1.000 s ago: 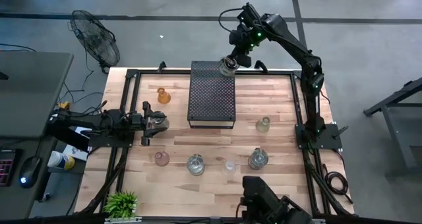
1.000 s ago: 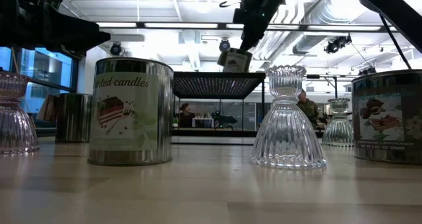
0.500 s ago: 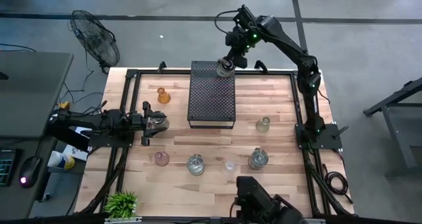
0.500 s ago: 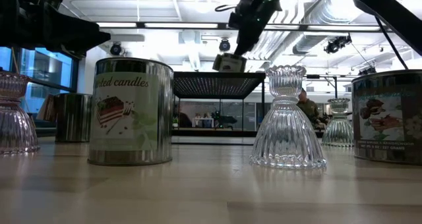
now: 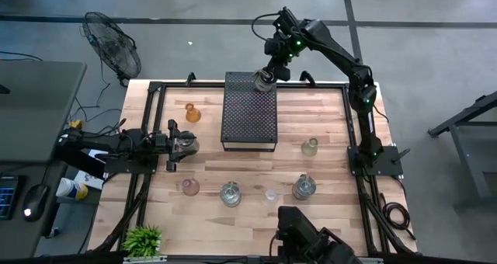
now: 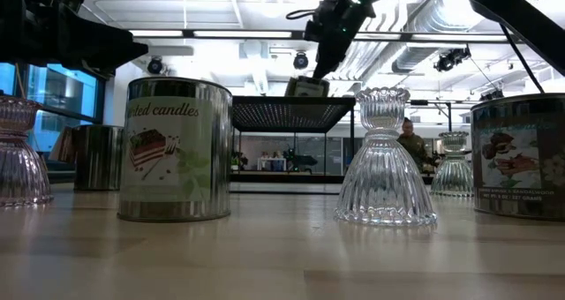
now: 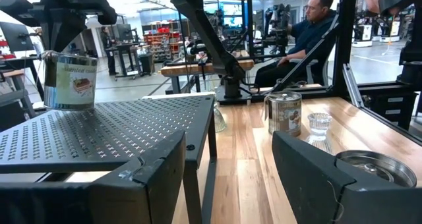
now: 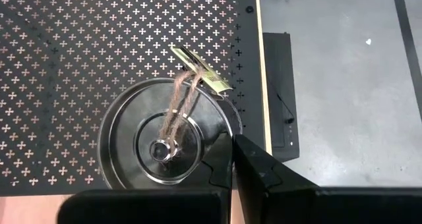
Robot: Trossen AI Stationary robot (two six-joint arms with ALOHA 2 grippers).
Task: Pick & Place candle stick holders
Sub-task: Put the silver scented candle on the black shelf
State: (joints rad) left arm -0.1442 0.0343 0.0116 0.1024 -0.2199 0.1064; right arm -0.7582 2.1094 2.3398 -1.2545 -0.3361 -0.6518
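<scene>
Pinching the rim of a small round silvery tin [image 8: 161, 141], the right gripper [image 5: 266, 79] is held over the far right corner of the black perforated tray [image 5: 249, 111]. Its fingers are pressed together on the rim wall, one inside and one outside, so the tin hangs upright with its mouth up; a string with a gold tag [image 8: 198, 69] lies across the opening. From the left wrist view the tin [image 7: 69, 81] looks to be at or just above the tray's top; contact cannot be told, but a set-down is judged to be in hand.

The left gripper [image 5: 172, 146] is kept well up at the left of the table, fingers spread wide, with another silvery holder [image 5: 186, 144] standing on the table well below them, presumably readied as the next pick.

The remaining candle stick holders stand on the wooden table [image 5: 326, 116]: an amber one [image 5: 192, 112] at the far left, a pinkish one [image 5: 190, 187] near left, a clear glass one between two silvery tins along the near side, and one [image 5: 310, 147] to the right of the tray.
</scene>
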